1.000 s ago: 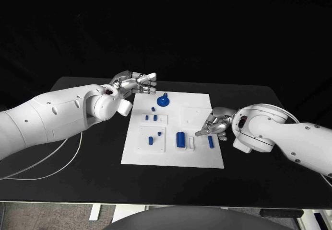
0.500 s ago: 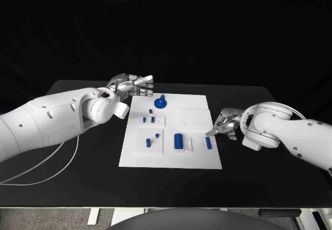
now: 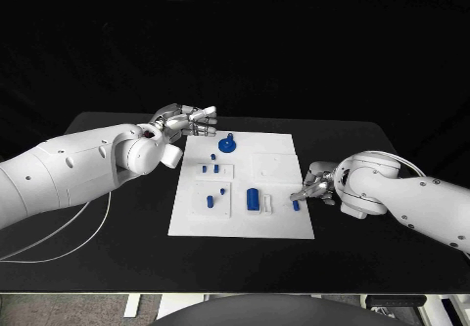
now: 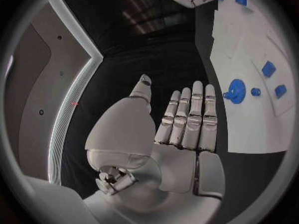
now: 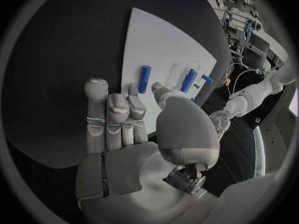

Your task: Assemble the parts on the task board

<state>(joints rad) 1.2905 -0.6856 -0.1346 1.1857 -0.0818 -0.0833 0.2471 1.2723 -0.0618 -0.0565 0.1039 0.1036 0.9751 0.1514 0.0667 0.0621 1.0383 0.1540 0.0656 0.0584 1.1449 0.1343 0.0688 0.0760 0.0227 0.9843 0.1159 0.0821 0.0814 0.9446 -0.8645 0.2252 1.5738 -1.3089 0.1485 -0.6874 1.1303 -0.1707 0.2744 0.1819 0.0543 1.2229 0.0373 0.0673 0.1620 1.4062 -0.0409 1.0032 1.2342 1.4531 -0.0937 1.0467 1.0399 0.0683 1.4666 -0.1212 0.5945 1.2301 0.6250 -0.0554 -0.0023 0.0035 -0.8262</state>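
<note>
The white task board [image 3: 274, 221] lies mid-table with several blue parts on it. A round blue piece [image 3: 227, 144] sits near its far edge, a thick blue cylinder [image 3: 254, 197] stands in the near middle, and a slim blue peg [image 3: 296, 202] lies by the right edge. My left hand [image 3: 186, 121] hovers off the board's far left corner, fingers straight and holding nothing; the left wrist view shows this hand [image 4: 181, 129] beside the round blue piece [image 4: 235, 90]. My right hand [image 3: 315, 183] is at the board's right edge, just beside the slim peg, empty. In the right wrist view, its fingertips [image 5: 96, 90] stand short of the peg [image 5: 144, 78].
Small blue pegs [image 3: 212, 163] stand in the board's left column, and two more [image 3: 215, 197] sit on a raised white plate. A white cable [image 3: 93, 224] curves over the black table at the left. Bare black table surrounds the board.
My right hand has drawn back from over the board's right part to its right edge, then dropped toward the slim peg. The left hand has hardly moved.
</note>
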